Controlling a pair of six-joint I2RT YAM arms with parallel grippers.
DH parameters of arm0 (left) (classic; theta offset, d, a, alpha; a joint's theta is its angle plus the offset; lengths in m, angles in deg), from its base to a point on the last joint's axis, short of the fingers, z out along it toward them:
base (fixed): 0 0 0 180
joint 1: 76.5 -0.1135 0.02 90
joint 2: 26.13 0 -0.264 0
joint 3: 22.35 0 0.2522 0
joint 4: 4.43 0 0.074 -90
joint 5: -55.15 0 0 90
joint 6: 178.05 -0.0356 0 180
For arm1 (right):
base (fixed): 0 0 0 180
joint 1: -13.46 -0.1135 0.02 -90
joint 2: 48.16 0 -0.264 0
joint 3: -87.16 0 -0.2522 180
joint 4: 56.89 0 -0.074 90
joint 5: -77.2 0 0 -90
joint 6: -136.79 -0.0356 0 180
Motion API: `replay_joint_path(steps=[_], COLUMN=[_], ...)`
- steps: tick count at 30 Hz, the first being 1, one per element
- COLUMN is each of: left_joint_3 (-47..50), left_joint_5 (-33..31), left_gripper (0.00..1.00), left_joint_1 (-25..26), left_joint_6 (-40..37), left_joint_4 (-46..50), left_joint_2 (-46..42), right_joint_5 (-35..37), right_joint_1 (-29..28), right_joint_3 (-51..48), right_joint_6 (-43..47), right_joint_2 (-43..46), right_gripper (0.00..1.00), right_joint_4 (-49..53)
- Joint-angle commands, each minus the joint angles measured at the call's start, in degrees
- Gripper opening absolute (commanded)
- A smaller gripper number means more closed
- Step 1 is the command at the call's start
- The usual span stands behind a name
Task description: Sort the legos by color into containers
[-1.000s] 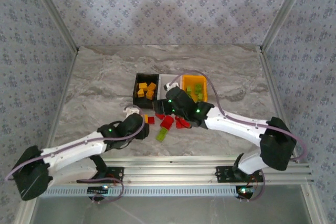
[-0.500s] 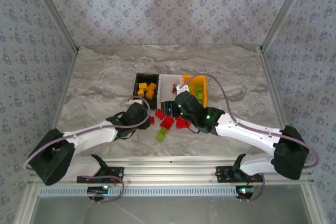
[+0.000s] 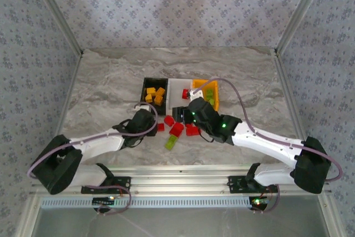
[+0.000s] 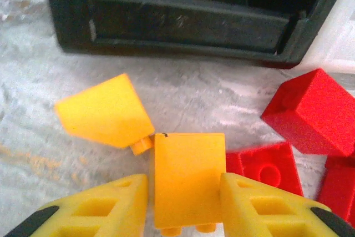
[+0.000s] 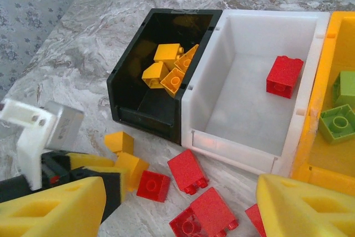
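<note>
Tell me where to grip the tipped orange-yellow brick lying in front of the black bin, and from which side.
Probably from above, jaws across the two smooth side faces of the tipped brick, turned to match its slant. It lies on its side, a stud pointing at the neighbouring brick, so avoid the studded end.

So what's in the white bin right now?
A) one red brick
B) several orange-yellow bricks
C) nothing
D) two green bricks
A: the right wrist view shows a single red brick lying on the floor of the white bin, with nothing else inside.
</note>
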Motion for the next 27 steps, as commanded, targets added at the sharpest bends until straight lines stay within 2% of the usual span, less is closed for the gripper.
replay_joint_path(steps=[1, 5, 8, 11, 14, 21, 27], left_joint_3=[5.0, 7.3, 5.9, 3.8, 1.8, -1.8, -3.3], left_joint_5=[1.7, 1.4, 1.6, 1.0, 0.5, -1.6, -2.1], left_gripper=[0.36, 0.37, 0.47, 0.63, 0.7, 0.69, 0.47], left_joint_1=[0.2, 1.6, 2.0, 2.0, 2.0, 1.7, 1.4], left_joint_6=[2.8, 5.1, 5.7, 4.4, 2.6, 0.1, -0.1], left_joint_4=[7.8, 14.6, 17.1, 17.6, 16.5, 11.3, 10.3], left_joint_2=[-5.3, -15.8, -20.9, -21.6, -17.4, -1.6, 4.4], right_joint_5=[1.5, 1.1, 0.9, 0.6, 0.6, 1.4, 1.9], right_joint_1=[0.1, 0.1, 0.2, 0.2, 0.1, 0.1, 0.2], right_joint_3=[-1.2, -1.6, -1.6, -1.4, -1.3, -2.0, -2.8], right_joint_6=[-1.1, -1.4, -1.5, -1.6, -1.7, -2.0, -2.0], right_joint_2=[1.3, 1.2, 0.9, 0.7, 1.1, 3.0, 5.1], right_gripper=[0.74, 0.74, 0.74, 0.74, 0.74, 0.74, 0.74], right_joint_4=[-0.6, -1.3, -1.8, -1.5, -0.9, 0.3, 0.6])
